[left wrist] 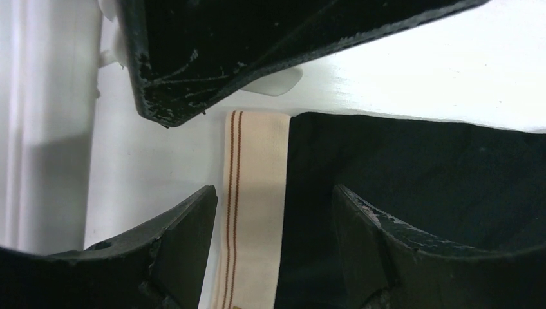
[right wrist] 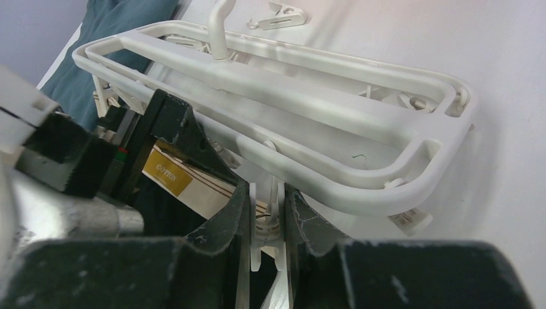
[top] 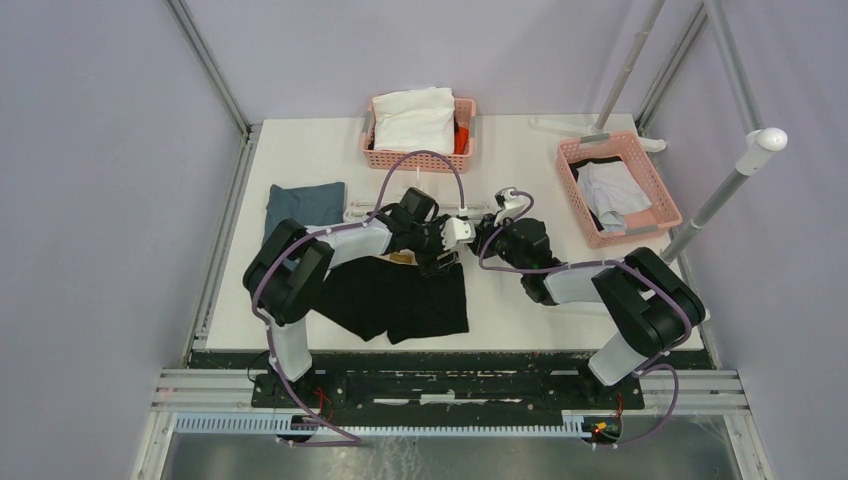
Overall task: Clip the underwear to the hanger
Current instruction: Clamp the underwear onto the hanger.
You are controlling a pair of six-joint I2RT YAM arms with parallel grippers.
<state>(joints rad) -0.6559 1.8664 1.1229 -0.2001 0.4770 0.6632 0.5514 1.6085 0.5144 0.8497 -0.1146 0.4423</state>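
With the right gripper (right wrist: 267, 193) pinching a clip (right wrist: 255, 248) of the hanger (right wrist: 322, 96), the left gripper (left wrist: 273, 193), spread wide astride the waistband (left wrist: 251, 167) of the underwear (top: 405, 295) lying flat just beside it, should grasp squarely before feeding the band in.

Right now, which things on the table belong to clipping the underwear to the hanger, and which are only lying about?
Belong to the job:
- underwear
- hanger
- clip of the hanger, pinched in the right gripper

Only lying about:
- folded blue-grey cloth
- pink basket holding a white garment
- second pink basket holding clothes
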